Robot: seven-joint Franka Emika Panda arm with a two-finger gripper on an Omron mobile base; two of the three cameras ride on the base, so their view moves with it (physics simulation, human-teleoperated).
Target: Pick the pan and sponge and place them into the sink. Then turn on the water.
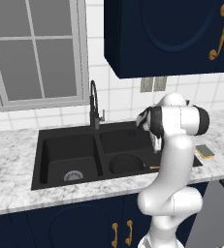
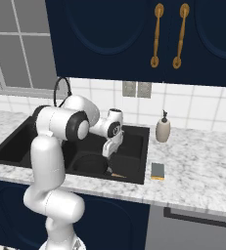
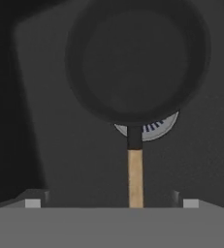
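Marble counter (image 2: 197,171) runs along the front of this navy kitchen, and nearest to us on it the yellow sponge (image 2: 157,171) lies flat, just beside the right rim of the black two-basin sink (image 1: 40,160). Our gripper (image 3: 111,202) hangs low over the right basin with its jaws spread wide; in the hand view the fingertips (image 3: 32,202) stand well apart on either side of the tan handle and grip nothing. Below them the black frying pan (image 3: 133,63) sits on the basin floor, partly covering the silver drain (image 3: 157,127), its handle pointing to the right. We judge the pan step done: it is in the sink and let go. Next we must lift clear of the basin, swing right to the sponge, come down over it and close across its narrow sides, minding the rim beside it. Behind stands the gooseneck faucet (image 1: 93,104) at the back of the sink, its lever untouched, and the beige soap dispenser (image 2: 163,128) by the tiled wall.
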